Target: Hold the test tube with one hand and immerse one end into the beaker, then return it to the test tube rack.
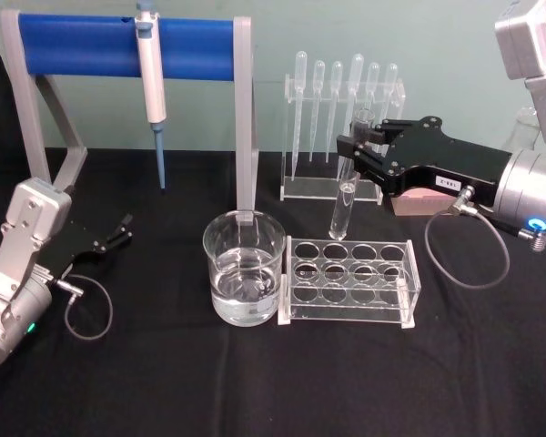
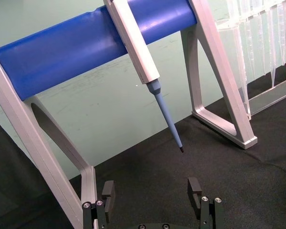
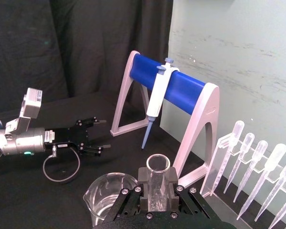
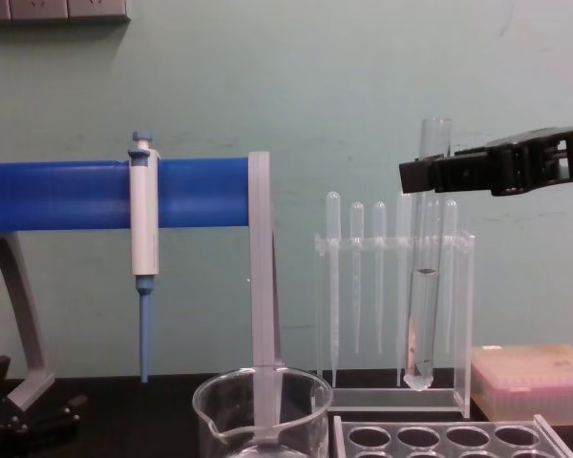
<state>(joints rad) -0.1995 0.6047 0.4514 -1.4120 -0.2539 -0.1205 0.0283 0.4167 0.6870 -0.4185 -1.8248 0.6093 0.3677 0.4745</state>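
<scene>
My right gripper (image 1: 356,147) is shut on the upper part of the test tube (image 1: 343,208), a long clear glass tube held upright. Its rounded bottom hangs just above the back row of the clear rack (image 1: 350,278), to the right of the beaker (image 1: 244,269). The beaker is wide, clear and holds water. In the right wrist view the tube's open rim (image 3: 158,165) stands between the black fingers (image 3: 131,200), with the beaker (image 3: 105,198) beyond. From the chest the tube (image 4: 423,315) hangs below the gripper (image 4: 428,176). My left gripper (image 1: 120,231) rests open at the far left, holding nothing.
A white and blue pipettor (image 1: 151,73) hangs on a blue-barred stand (image 1: 73,44) at the back left. A clear holder of several plastic pipettes (image 1: 341,118) stands behind the rack, with a pink box (image 1: 423,202) beside it. The table is covered in black cloth.
</scene>
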